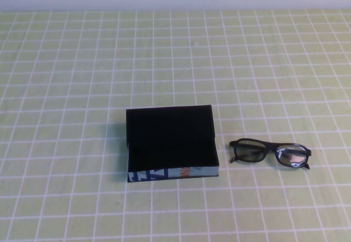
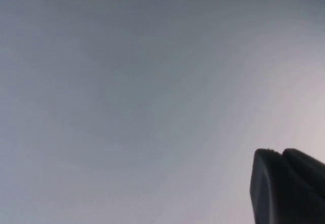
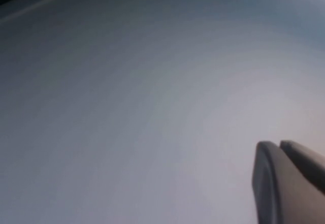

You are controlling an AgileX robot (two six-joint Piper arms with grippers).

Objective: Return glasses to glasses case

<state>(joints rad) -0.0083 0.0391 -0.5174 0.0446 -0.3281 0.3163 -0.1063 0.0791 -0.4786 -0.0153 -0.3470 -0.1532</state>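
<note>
The glasses [image 1: 270, 153] lie on the green checked table [image 1: 82, 77], lenses facing the robot, at about 3 o'clock from the glasses case [image 1: 171, 142] — near it but not touching. The case stands open, its black inside showing and its blue printed side toward the robot.

Neither arm shows in the high view. Each wrist camera sees only a blank pale surface and two dark finger tips, closed together, at the edge: the left gripper [image 2: 287, 186] and the right gripper [image 3: 289, 181] are both moving high above the table, well apart from the glasses. The fingers of both are closed; nothing is seen in them.

The step in hand is probably the reach. The right arm is nearer — it would do well to come down over the bridge or one rim, close gently, and lift level so the arms do not snag the case wall.
</note>
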